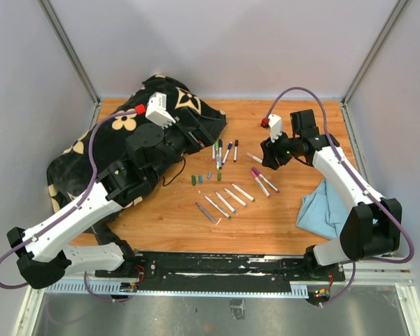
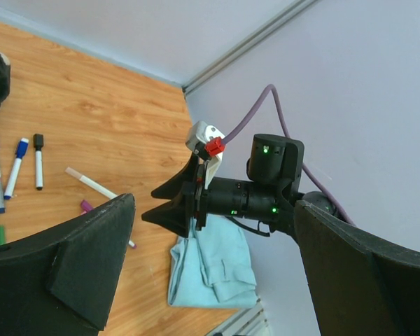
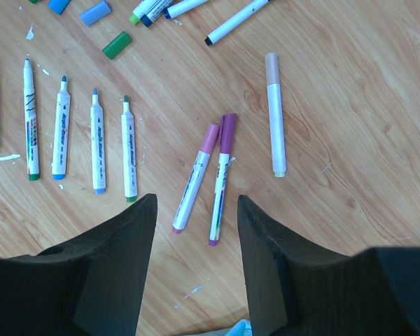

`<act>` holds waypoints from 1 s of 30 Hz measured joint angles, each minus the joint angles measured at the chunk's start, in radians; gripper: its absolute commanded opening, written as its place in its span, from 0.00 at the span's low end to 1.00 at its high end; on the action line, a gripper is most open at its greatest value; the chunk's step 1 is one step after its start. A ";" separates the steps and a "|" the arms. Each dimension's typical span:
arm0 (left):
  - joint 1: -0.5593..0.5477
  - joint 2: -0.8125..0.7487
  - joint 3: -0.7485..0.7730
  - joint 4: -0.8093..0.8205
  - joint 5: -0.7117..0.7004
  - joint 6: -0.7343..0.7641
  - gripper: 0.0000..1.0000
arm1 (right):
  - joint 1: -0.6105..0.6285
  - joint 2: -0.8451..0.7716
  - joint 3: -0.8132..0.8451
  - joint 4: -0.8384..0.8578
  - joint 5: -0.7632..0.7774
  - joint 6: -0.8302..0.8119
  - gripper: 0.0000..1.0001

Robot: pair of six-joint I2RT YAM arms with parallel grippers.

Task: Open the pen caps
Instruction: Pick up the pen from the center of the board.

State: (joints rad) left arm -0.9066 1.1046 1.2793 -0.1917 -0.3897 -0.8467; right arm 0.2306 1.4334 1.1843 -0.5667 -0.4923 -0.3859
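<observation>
1. Right gripper (image 3: 196, 203): jaws half spread, pinching nothing, hovering over two capped pens.
2. Pink cap (image 3: 208, 137) and purple cap (image 3: 228, 131) lie side by side on the table (image 3: 350, 140), at the pens' far ends, just ahead of the jaws. Both long axes run roughly straight out from the gap.
3. Left gripper (image 2: 213, 206): jaws wide, empty, raised well apart, so the right arm is nearer.
4. The beige pen (image 3: 274, 115) further right looks capped, though I cannot be sure.

Bright, even, diffuse light fills all three views. The markers (image 3: 129, 150) cast only faint, short shadows on the desk (image 1: 266, 217), with no glare. The overhead view is sharp. In both wrist views the near black fingers (image 3: 119, 266) look slightly soft.
</observation>
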 measured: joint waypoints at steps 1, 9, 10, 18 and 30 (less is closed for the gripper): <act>-0.001 0.005 0.005 -0.005 0.002 0.000 0.99 | 0.000 0.000 0.000 0.000 -0.002 -0.001 0.51; -0.026 0.026 0.031 -0.021 0.001 0.040 0.99 | -0.007 -0.001 0.000 -0.005 -0.010 -0.007 0.53; -0.026 0.026 0.030 -0.021 -0.006 0.056 0.99 | -0.011 -0.002 0.000 -0.008 -0.011 -0.008 0.53; -0.026 -0.038 -0.192 0.086 -0.061 0.325 0.99 | -0.037 -0.044 -0.006 -0.033 -0.022 -0.026 0.55; 0.244 -0.080 -0.509 0.299 0.243 0.506 0.99 | -0.048 -0.115 -0.081 -0.053 -0.040 -0.088 0.58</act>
State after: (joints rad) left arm -0.6624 1.0245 0.7700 0.1078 -0.1467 -0.3408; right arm 0.1822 1.3182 1.1030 -0.6201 -0.5327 -0.4740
